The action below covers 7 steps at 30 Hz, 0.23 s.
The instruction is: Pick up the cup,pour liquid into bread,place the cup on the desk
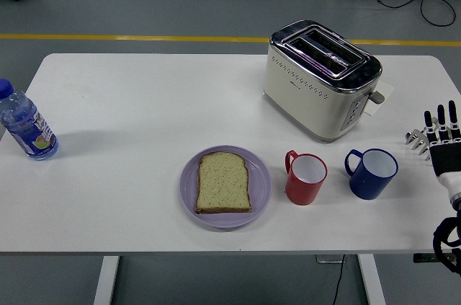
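A white table [144, 103] is seen from above, with its near edge along the bottom of the view. Near the middle of that near edge a purple plate [189, 188] is set, and a slice of bread [224, 182] lies flat on it. Just to the right of the plate a red cup [306, 177] stands upright, its handle turned toward the plate. A blue cup [372, 173] stands upright just beside the red one, toward the table's right edge, with its handle pointing at the red cup; the two cups are apart, not touching. Behind the cups, toward the far right corner, a cream and chrome toaster [321, 79] is placed at an angle. At the left edge of the table a plastic water bottle [26, 122] with a blue cap is seen. The right hand [439, 139] is held at the table's right edge, near the blue cup but clear of it; its fingers [440, 119] are extended and spread, and nothing is gripped.
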Motion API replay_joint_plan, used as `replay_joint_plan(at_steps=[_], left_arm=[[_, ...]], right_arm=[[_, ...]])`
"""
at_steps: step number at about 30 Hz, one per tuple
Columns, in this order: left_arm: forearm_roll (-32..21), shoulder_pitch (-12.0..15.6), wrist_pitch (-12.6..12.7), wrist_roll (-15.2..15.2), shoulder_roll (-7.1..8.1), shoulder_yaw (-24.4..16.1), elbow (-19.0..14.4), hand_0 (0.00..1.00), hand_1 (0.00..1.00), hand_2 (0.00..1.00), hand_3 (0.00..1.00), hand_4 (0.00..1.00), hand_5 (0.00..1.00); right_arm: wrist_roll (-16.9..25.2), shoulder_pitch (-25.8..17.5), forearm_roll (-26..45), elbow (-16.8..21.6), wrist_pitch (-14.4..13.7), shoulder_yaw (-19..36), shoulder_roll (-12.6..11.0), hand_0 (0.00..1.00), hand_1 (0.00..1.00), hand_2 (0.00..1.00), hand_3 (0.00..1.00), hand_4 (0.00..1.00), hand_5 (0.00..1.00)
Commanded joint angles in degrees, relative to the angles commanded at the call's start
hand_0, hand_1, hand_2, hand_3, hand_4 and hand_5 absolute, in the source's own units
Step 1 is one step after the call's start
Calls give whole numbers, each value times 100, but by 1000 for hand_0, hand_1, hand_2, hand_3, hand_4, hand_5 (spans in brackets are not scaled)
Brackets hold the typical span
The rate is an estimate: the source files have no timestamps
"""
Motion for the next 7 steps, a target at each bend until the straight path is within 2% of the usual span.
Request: replay_joint_plan(at_steps=[7], left_arm=[[3,-9,-1,1,0,3,-1,635,646,656,548,320,844]], right_arm=[[4,6,14,-3,5,10,0,668,604,664,624,599,267]])
